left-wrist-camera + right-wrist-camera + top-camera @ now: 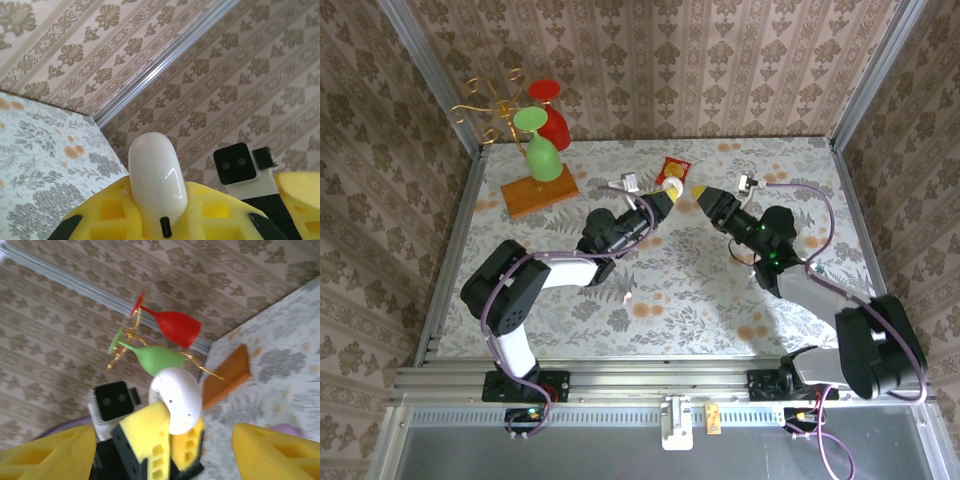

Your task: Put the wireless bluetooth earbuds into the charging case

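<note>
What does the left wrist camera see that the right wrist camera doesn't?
Left wrist view: the dark charging slot on the white case. Right wrist view: a red glass and a green glass hanging on a gold rack, plus a wooden base. Both: that white case pinched in yellow fingers, flowery tablecloth and patterned wallpaper.

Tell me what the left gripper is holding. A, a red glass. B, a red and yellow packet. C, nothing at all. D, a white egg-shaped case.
D: the left gripper is shut on the white case, which sticks up from between its yellow fingers.
</note>
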